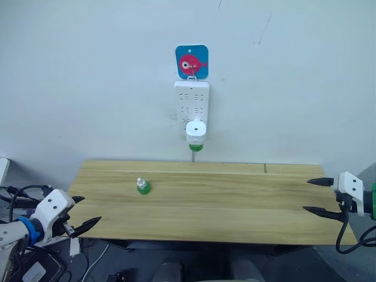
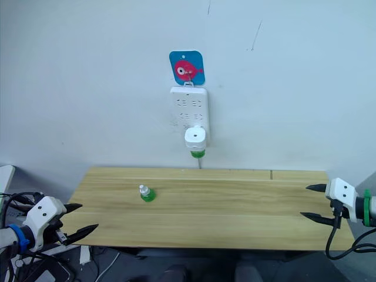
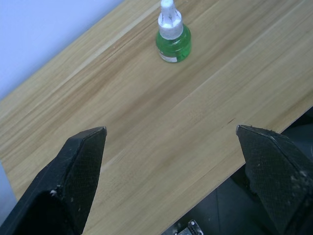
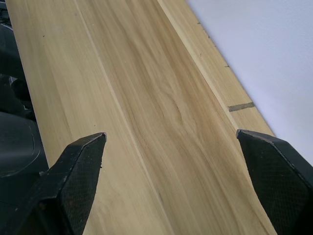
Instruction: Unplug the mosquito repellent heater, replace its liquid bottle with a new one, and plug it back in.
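A: Where's the heater?
B: Plugged into the bottom of the strip on the wall, above the table's far edge. Its bottle hangs below it, green, neck up into the unit, so the long axis is vertical

A: New one?
B: New bottle stands upright on the table, below and to the left of the heater, white cap on

A: Grippers?
B: Left gripper is off the table's near-left corner, fingers spread wide, holding nothing. Right gripper is at the table's right edge, also wide open and empty. Both well apart from the heater

A: Which arm for the unplug?
B: My read: neither is clearly closer, heater sits about midway, up and forward of both. Left is nearer the new bottle, so right for the heater. Pull should go straight out from the wall, along the prongs
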